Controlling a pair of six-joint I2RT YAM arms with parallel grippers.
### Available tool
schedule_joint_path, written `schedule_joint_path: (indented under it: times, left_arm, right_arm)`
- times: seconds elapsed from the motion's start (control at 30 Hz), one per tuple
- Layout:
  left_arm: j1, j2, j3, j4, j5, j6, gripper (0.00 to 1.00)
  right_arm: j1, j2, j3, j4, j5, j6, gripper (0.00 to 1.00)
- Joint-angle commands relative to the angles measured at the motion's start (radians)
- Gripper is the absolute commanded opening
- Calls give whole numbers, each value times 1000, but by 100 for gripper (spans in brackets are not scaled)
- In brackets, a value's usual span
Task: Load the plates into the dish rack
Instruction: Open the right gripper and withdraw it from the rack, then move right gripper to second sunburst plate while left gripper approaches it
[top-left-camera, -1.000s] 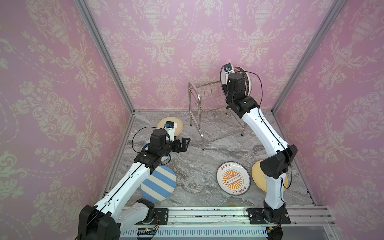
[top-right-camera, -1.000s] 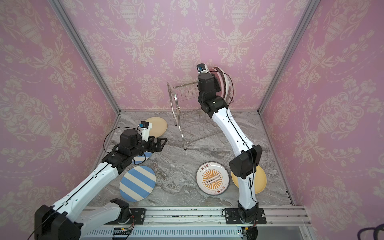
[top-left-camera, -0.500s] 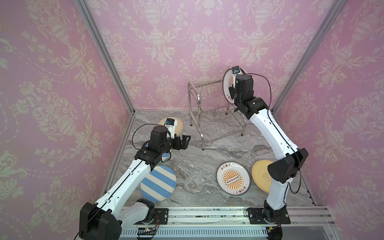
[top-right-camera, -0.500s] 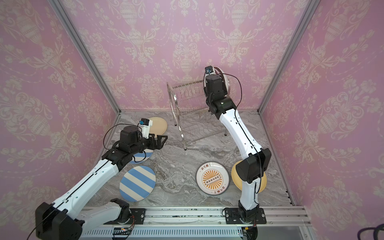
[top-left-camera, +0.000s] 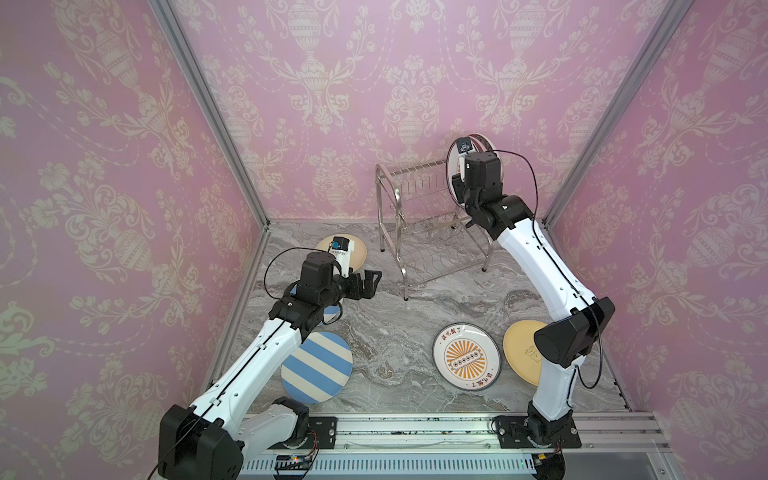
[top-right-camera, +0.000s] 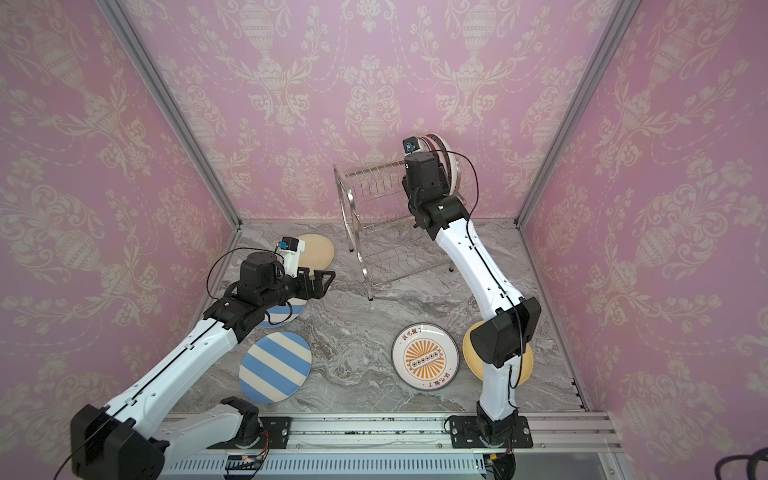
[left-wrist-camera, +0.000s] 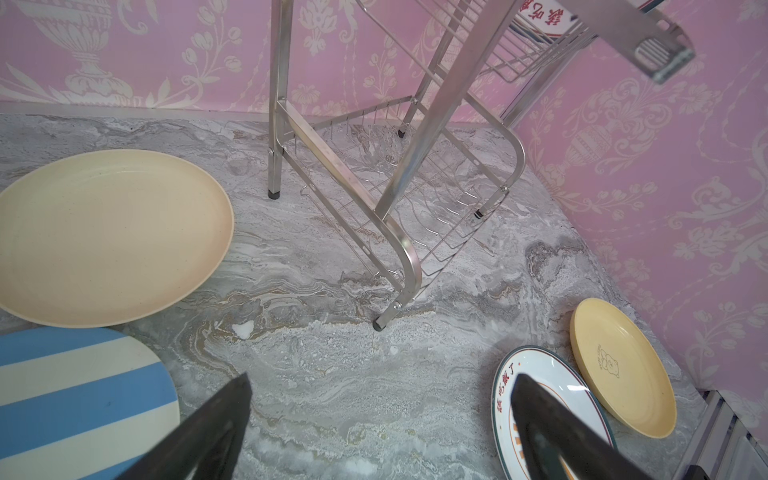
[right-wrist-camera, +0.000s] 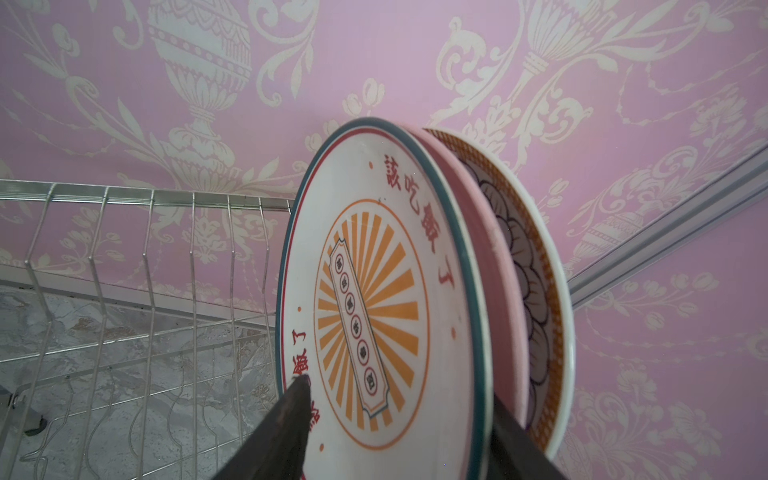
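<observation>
At the near left, the near striped plate (top-left-camera: 320, 370) lies flat on the table (top-left-camera: 395, 324), with one edge under the left arm (top-left-camera: 266, 353). Just beyond it, the far striped plate (top-right-camera: 286, 309) also lies flat and is mostly hidden beneath that arm's wrist. The left gripper (top-left-camera: 368, 284) hovers above the table beside this plate and points right toward the rack (top-left-camera: 432, 249). Its jaws are wide apart with nothing between them. Farther back on the left, the left cream plate (top-left-camera: 358, 253) lies flat near the far wall, just left of the rack. The rack stands on the table at the far middle. In front of it, toward the near right, the loose sunburst plate (top-left-camera: 465, 357) lies face up. The right cream plate (top-left-camera: 519, 349) rests just beside it on the right, partly covered by the right arm's elbow (top-left-camera: 573, 336). Three plates stand on edge, close together, at the right end of the rack's upper tier. The racked sunburst plate (right-wrist-camera: 374, 299) is the leftmost, the pink plate (right-wrist-camera: 488, 257) is behind it, and the petal plate (right-wrist-camera: 536, 291) is rightmost. The right gripper (right-wrist-camera: 399, 395) reaches up to this end of the rack. Its jaws are parted astride the lower rim of the racked sunburst plate, with one finger (right-wrist-camera: 291, 419) in front of the plate's face and the other (right-wrist-camera: 515, 444) behind it, on the pink plate's side.
</observation>
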Motion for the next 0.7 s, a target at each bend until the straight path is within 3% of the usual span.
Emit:
schedule_joint_path:
  times: [0.0, 0.17, 0.67]
  left_arm:
    - [8, -1, 3, -1, 7, -4, 99]
    - [8, -11, -3, 0, 5, 1, 99]
    - [8, -37, 6, -36, 4, 9, 99]
  right_arm:
    - [11, -46, 31, -48, 19, 0, 66]
    - [13, -61, 29, -97, 28, 9, 79]
    - [24, -231, -49, -207, 39, 62, 91]
